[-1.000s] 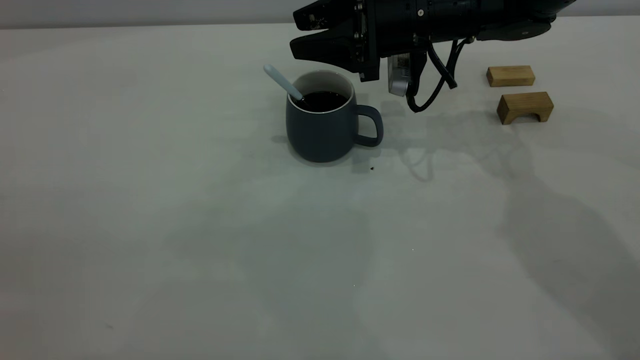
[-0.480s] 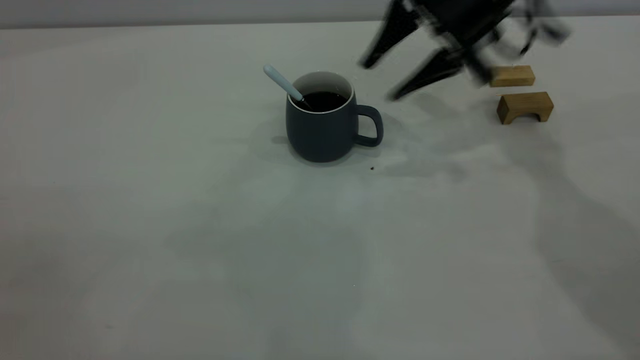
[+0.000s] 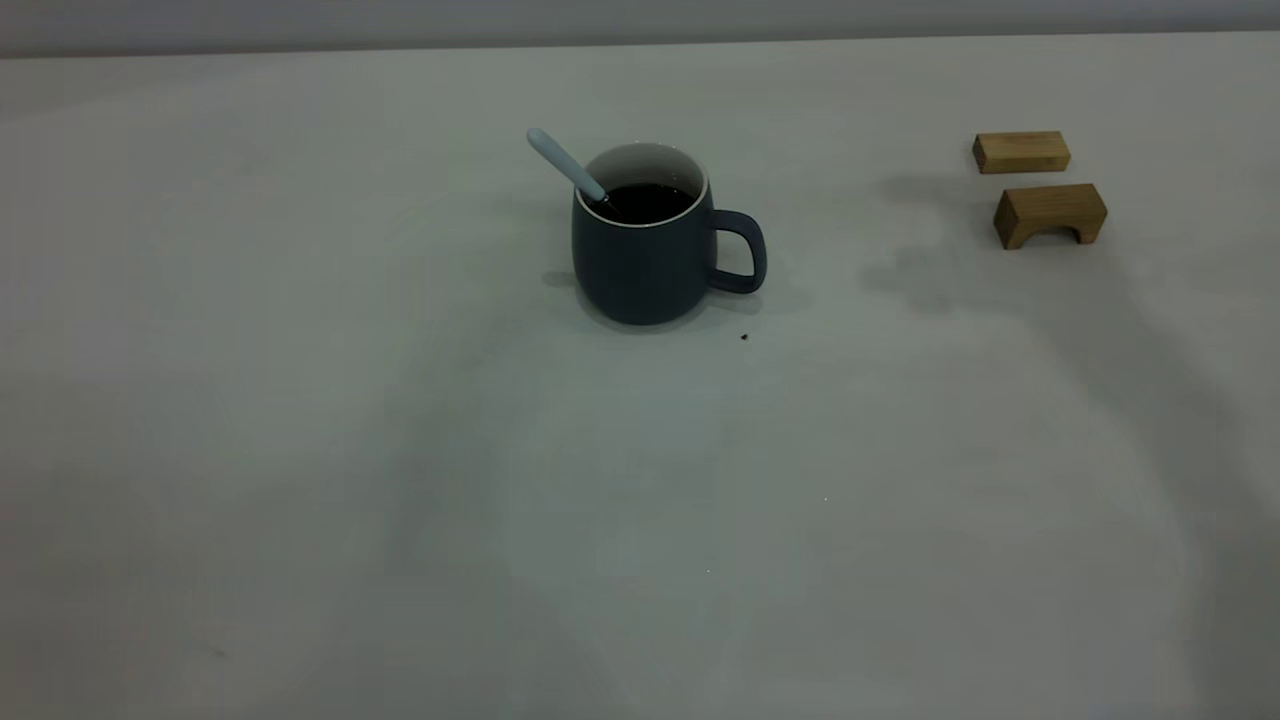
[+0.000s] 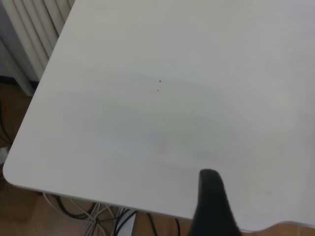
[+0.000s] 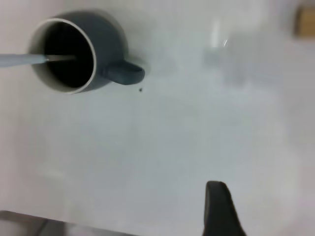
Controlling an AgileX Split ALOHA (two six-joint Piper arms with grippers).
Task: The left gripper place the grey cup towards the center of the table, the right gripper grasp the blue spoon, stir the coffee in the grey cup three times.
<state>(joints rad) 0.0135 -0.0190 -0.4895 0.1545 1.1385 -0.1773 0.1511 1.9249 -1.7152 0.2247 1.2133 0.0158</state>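
Inside grey cup (image 3: pixel 640 262): blue spoon (image 3: pixel 566 165) slants up-left; end effector states indiscernible.

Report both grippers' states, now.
Left gripper: only one finger shows, over bare table; open or shut cannot be told.
Right gripper: only one finger shows, away from the grey cup; cannot be told.

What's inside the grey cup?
The grey cup holds dark coffee, and the blue spoon leans in it against the rim. The spoon's bowl is hidden under the coffee.
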